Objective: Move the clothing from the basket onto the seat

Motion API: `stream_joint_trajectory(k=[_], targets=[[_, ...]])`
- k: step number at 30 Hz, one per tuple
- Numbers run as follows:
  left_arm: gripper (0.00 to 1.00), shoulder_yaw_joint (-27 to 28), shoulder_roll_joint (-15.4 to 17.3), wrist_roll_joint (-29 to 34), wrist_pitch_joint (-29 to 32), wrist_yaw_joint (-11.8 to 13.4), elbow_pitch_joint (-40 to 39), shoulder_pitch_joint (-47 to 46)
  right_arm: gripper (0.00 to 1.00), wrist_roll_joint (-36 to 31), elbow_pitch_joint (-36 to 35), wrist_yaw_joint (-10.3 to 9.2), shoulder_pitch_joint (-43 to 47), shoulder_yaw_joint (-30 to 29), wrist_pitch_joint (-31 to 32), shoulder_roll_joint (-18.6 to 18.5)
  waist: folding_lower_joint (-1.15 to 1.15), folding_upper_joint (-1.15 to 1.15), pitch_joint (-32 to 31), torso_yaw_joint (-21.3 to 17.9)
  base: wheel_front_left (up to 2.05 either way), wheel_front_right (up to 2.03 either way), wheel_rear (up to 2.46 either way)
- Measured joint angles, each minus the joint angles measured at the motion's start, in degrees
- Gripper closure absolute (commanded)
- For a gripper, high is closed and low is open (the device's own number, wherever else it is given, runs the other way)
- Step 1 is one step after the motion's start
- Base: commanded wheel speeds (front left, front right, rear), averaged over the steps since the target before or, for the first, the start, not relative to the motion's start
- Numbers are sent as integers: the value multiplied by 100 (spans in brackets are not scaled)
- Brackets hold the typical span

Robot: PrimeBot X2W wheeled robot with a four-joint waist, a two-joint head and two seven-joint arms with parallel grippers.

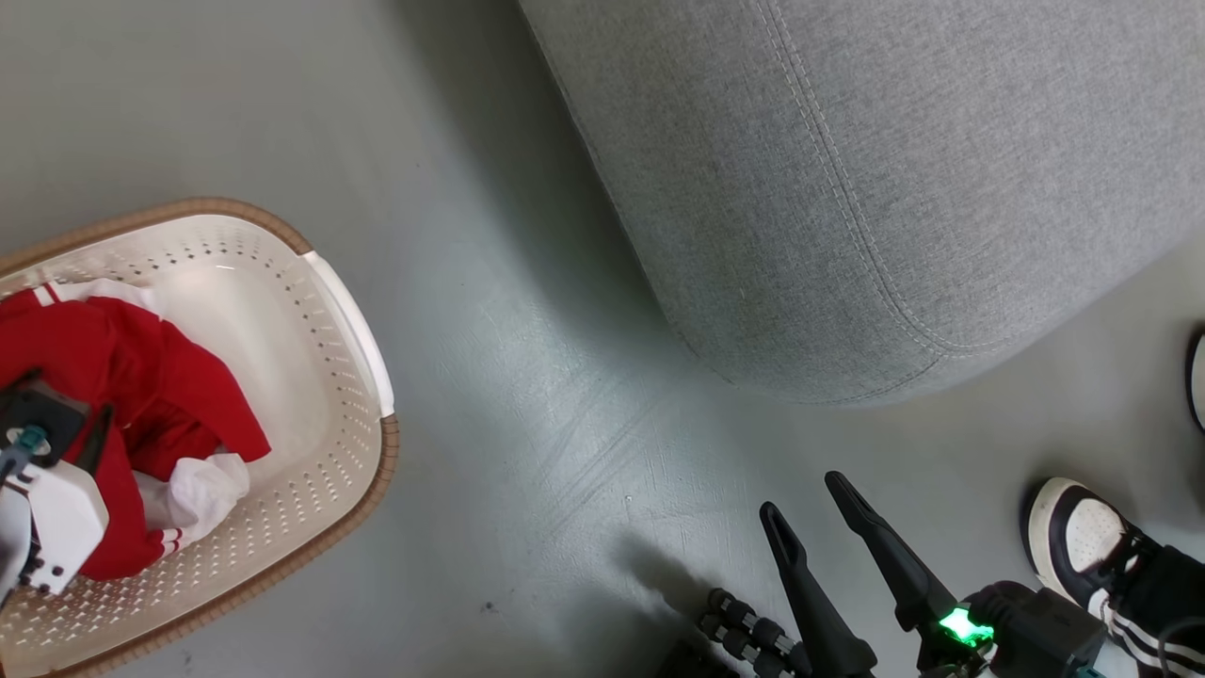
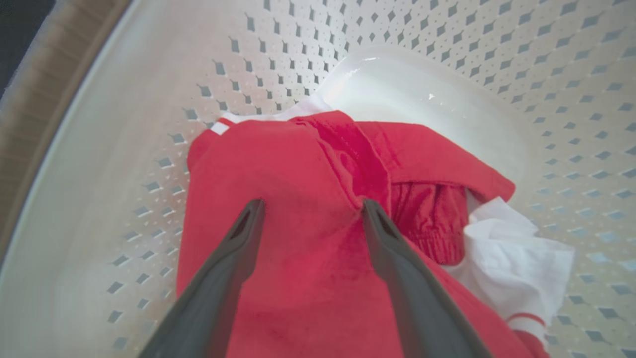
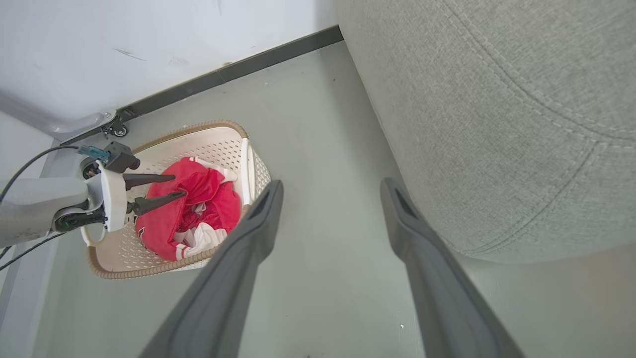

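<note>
Inside the basket [image 1: 320, 311], the clothing [image 2: 298, 164] lies bunched toward one end: a crumpled red heap with white fabric showing at its edge. The basket stands on the floor [image 1: 527, 377], well apart from the seat [image 1: 847, 188], which carries nothing in the part shown.

Tool state. Left gripper [image 2: 313, 204]: jaws spread wide, nothing held, both tips low over the red heap. One fingertip [image 2: 373, 216] appears to press into a crease, though contact cannot be confirmed from this angle. Right gripper [image 3: 333, 183]: jaws spread wide, empty, poised above the floor in front of the seat.

Handling. Judge the load as light, soft and limp. It will not keep its shape when lifted. Expect it to drape, hang downward and trail over the brown rim. Slippage is likely if only a single thin layer is pinched.

Grasp point. Take hold at the raised red fold between the left fingers, where several layers appear gathered. Avoid the loose white portion at the heap's edge, which would probably lift alone. Raise the load until the hanging fabric passes the rim before carrying it across to the seat.
</note>
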Motion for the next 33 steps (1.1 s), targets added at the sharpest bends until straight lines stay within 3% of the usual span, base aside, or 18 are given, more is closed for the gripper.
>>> stream_joint_trajectory(k=[14, 15, 16, 33], targets=[[0, -141, 147, -11, 45, -1, 441, -452, 0, 3, -87, 0, -2, 9, 0, 3, 0, 0, 220, -84, 0, 0, 0], [52, -183, 143, -27, 45, -1, 479, -454, 0, 18, -87, 0, -2, 10, 0, 3, 0, 0, 229, -87, 0, 0, 0], [97, -200, 124, -73, 45, -1, 528, -454, 0, 44, -86, 0, -7, 12, 0, 3, 0, 0, 238, -90, 0, 0, 0], [100, -534, 102, -314, -160, -1, 900, -543, 0, 252, -107, 0, -539, 38, 0, 2, 0, 0, 151, -88, 0, 0, 0]])
